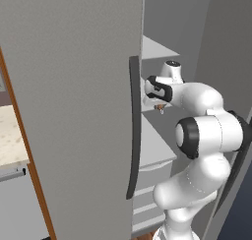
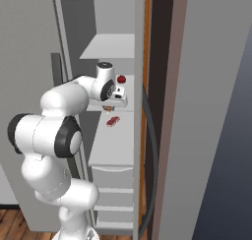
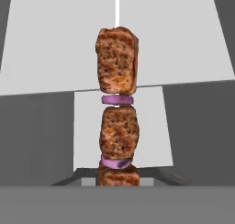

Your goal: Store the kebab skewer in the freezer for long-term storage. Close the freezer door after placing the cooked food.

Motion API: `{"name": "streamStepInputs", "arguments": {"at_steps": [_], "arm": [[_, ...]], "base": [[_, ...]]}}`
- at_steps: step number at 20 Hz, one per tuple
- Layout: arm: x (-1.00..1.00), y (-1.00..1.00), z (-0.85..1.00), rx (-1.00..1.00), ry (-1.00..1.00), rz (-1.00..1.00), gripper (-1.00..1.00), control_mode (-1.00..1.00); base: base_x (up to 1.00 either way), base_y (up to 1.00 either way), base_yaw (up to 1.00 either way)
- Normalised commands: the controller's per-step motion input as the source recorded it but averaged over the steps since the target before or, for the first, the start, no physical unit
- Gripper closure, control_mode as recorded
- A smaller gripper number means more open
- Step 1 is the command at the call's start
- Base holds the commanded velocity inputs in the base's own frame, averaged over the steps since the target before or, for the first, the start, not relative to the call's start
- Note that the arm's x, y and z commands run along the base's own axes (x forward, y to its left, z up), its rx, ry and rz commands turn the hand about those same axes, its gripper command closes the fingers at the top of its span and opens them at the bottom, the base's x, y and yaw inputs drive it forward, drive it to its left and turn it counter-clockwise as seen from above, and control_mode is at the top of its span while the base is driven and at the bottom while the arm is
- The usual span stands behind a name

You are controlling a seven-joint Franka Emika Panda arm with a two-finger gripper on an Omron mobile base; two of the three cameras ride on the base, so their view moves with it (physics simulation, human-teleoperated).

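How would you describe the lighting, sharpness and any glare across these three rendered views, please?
Left base view: flat, even light, no glare on the matte freezer door; soft shading on the shelves. Right base view: the same flat light, dimmer in the back of the freezer. Hand view: the kebab skewer looms large, its texture slightly soft; the shelf behind shows only plain grey tones.

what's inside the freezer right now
White shelves and drawers, a small red round item, a reddish piece, and the kebab skewer in the end effector. The arm hides the rest.
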Motion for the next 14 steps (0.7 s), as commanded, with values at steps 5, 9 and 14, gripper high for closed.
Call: {"name": "streamStepInputs", "arguments": {"at_steps": [5, 9, 14], "arm": [[0.51, 0.0, -0.02, 0.0, 0.0, 0.0, 1.0, -1.0], [0.5, 0.0, -0.07, 0.0, 0.0, 0.0, 1.0, -1.0], [0.41, 0.0, -0.15, 0.0, 0.0, 0.0, 1.0, -1.0]], "base": [[0.0, 0.0, 0.0], [0.0, 0.0, 0.0], [0.0, 0.0, 0.0]]}}
